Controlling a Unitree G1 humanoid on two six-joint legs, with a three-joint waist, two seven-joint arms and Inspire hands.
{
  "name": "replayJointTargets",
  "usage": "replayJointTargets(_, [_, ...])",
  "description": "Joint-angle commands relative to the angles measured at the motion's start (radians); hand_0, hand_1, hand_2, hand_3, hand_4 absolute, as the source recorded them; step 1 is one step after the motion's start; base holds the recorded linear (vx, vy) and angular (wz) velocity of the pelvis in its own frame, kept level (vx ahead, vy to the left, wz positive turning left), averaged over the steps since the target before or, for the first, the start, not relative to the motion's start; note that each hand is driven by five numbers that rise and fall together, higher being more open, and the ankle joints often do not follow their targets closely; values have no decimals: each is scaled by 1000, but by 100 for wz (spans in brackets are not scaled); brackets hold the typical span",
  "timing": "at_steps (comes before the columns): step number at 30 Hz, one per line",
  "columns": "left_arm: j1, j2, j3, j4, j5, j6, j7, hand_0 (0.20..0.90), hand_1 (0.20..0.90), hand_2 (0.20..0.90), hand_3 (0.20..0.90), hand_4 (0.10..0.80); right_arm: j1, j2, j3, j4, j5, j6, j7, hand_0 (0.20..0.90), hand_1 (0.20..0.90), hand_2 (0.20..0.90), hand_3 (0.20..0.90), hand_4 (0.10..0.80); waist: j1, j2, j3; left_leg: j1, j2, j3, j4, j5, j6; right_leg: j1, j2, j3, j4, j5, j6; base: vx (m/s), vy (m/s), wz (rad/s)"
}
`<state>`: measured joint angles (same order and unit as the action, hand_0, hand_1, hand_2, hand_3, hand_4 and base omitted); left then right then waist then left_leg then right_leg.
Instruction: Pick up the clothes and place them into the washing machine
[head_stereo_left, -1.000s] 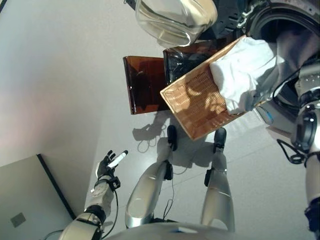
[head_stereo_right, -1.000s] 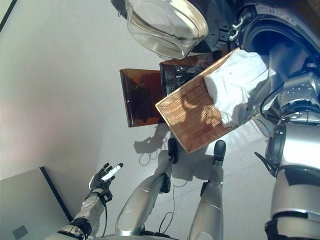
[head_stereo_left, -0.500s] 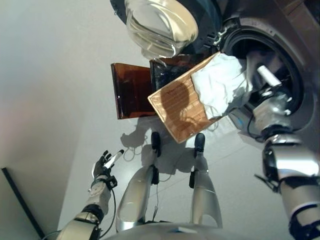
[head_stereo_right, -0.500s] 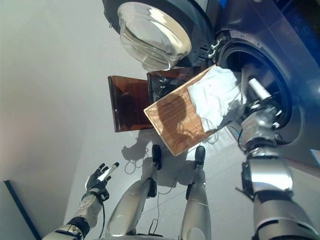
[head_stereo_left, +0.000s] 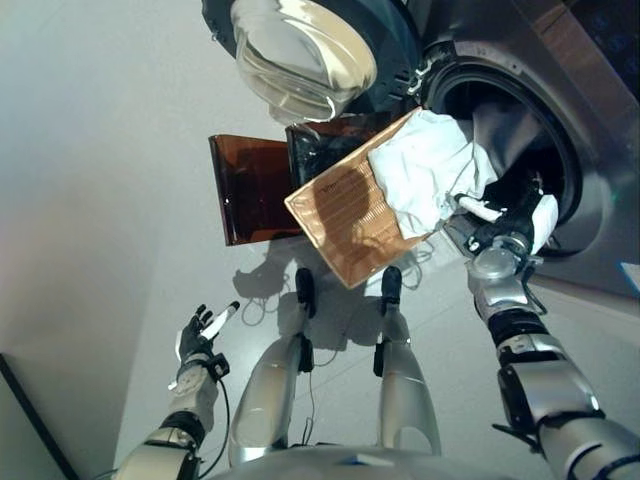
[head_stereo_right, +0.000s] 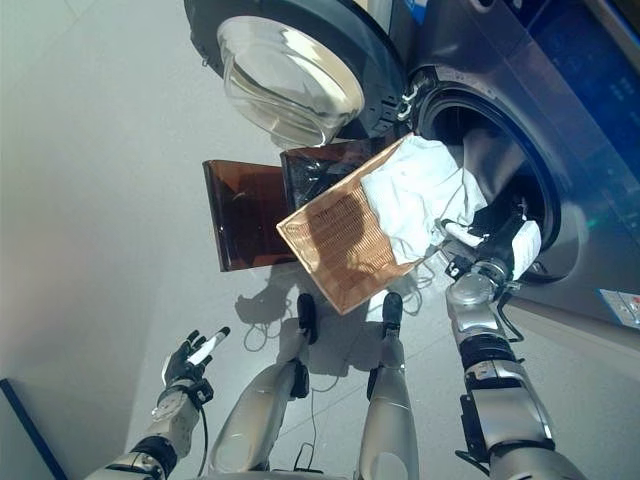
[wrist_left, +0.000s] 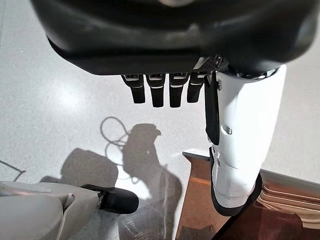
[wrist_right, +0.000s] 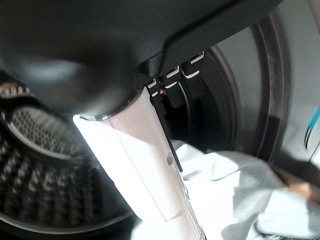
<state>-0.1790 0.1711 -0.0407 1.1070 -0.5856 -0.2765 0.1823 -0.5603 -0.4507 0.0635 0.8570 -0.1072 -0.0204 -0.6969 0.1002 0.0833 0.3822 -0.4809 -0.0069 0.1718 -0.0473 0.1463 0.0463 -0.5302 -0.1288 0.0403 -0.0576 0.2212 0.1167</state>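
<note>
A white garment (head_stereo_left: 425, 170) lies heaped in the upper end of a tilted wicker basket (head_stereo_left: 345, 215), right at the mouth of the washing machine's drum (head_stereo_left: 560, 150). A grey garment (head_stereo_left: 497, 125) hangs in the drum's opening behind it. My right hand (head_stereo_left: 510, 228) is at the lower rim of the opening, beside the white garment, open and holding nothing. In the right wrist view its white-covered thumb (wrist_right: 150, 160) points down at the white garment (wrist_right: 225, 180), with the dark drum off to the left. My left hand (head_stereo_left: 198, 335) hangs open low on the left, over the floor.
The machine's round glass door (head_stereo_left: 300, 55) stands swung open at the top. An amber translucent stand (head_stereo_left: 245, 190) and a dark box (head_stereo_left: 320, 150) sit under the basket's far side. Pale floor (head_stereo_left: 100, 200) stretches to the left.
The camera has shifted toward the machine. My right hand has drawn back from inside the drum to its lower rim. The basket, the white garment and my left hand stay as they were.
</note>
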Motion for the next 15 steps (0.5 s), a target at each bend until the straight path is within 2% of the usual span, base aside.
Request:
replayJointTargets(1, [14, 12, 20, 48, 46, -63, 52, 900, 900, 900, 900, 800, 4, -147, 65, -116, -264, 2, -71, 900, 900, 900, 900, 800, 42, 65, -32, 57, 32, -54, -40, -42, -96, 51, 56, -65, 69, -75, -3, 0, 0, 0])
replayJointTargets(8, [4, 11, 22, 49, 70, -80, 48, 900, 900, 900, 900, 800, -62, -242, 256, -115, -634, 126, -33, 900, 900, 900, 900, 800, 52, 57, -19, 50, 32, -57, -40, -43, -100, 43, 54, -67, 71, -76, -3, 0, 0, 0])
replayJointTargets(15, [0, 14, 27, 48, 61, -84, 39, 900, 900, 900, 900, 800, -169, -292, 402, -66, -814, 192, 42, 900, 900, 900, 900, 800, 62, 49, -10, 37, 33, -63, -40, -33, -103, 27, 51, -69, 72, -67, -3, -5, -2, 1])
